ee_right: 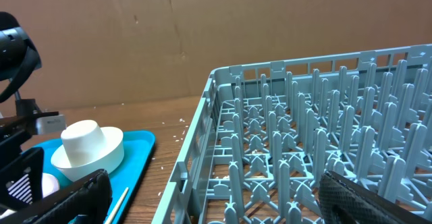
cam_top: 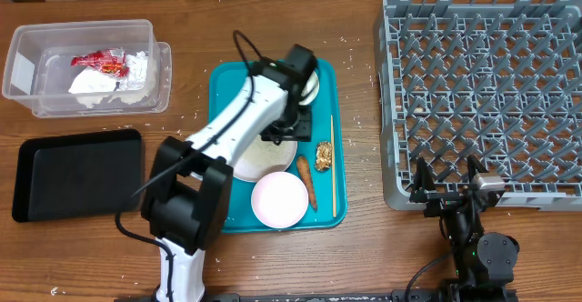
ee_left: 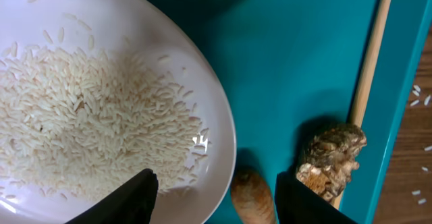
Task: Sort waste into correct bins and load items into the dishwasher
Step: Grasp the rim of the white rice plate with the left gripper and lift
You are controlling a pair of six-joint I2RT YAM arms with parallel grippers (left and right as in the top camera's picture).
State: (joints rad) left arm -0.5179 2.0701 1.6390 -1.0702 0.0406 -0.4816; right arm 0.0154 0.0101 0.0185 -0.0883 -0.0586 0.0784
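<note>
My left gripper [cam_top: 286, 131] hangs open over the teal tray [cam_top: 227, 79]. In the left wrist view its jaws straddle the rim of a white plate [ee_left: 223, 126] covered with rice grains [ee_left: 88, 116]. The end of the orange carrot stick [ee_left: 251, 196] also lies between them, untouched. The brown food bit [ee_left: 331, 156] sits by the right finger [ee_left: 304, 200]. A smaller light pink dish [cam_top: 279, 199] lies at the tray's near edge. A cup on a bowl [ee_right: 88, 146] stands at the far edge. My right gripper [cam_top: 447, 188] is open and holds nothing, at the front wall of the grey dish rack [cam_top: 482, 93].
The clear tub [cam_top: 86, 65] at the back left holds a crumpled napkin [cam_top: 95, 85] and a red-and-white wrapper [cam_top: 100, 62]. The black tray [cam_top: 77, 173] lies in front of it. A wooden chopstick [ee_left: 371, 55] lies along the teal tray's right side. Rice grains are scattered on the table.
</note>
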